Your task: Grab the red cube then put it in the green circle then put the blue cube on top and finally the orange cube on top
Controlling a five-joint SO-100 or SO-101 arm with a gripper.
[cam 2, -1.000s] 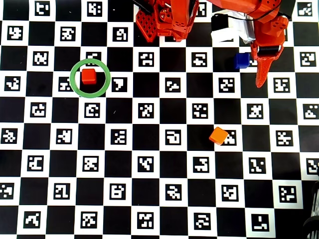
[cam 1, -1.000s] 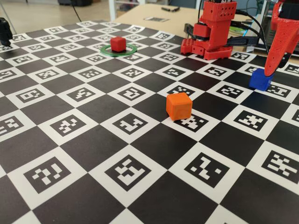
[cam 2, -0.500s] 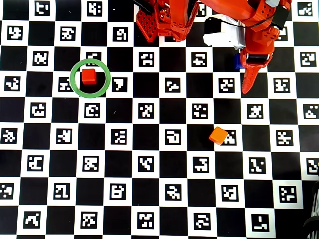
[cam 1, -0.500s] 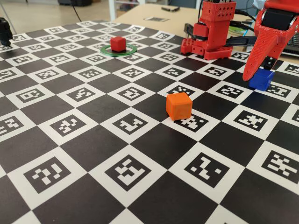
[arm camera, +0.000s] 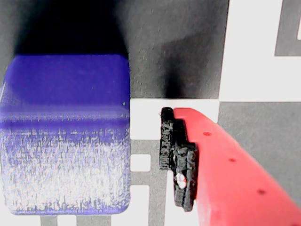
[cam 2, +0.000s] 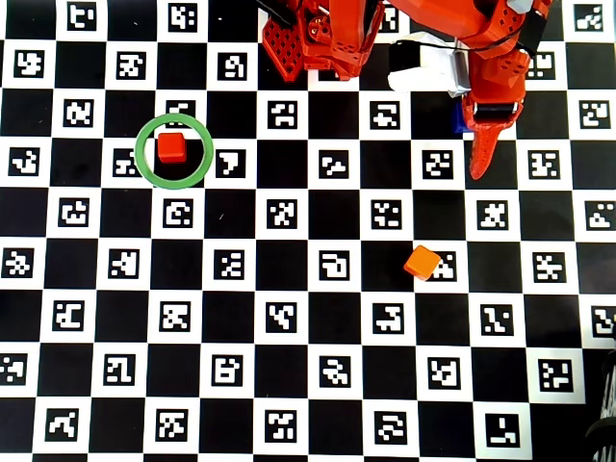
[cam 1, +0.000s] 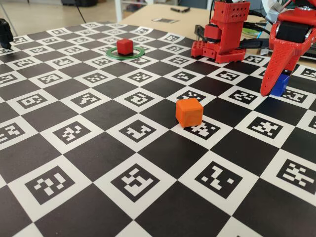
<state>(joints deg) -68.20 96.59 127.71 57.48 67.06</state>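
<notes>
Blue cube (arm camera: 66, 134) sits at right of the fixed view, and my hand (cam 1: 270, 84) has swung over it in the last second, fingers spread, one pad (arm camera: 178, 157) beside it. Red cube (cam 2: 172, 147) already rests inside the green circle (cam 2: 173, 182); blue comes next.

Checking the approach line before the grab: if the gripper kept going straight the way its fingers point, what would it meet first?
Probably the checkered mat. The gripper points steeply down, its tip close above the board, with the blue cube beside the finger, not under it. Depth is unclear.
</notes>
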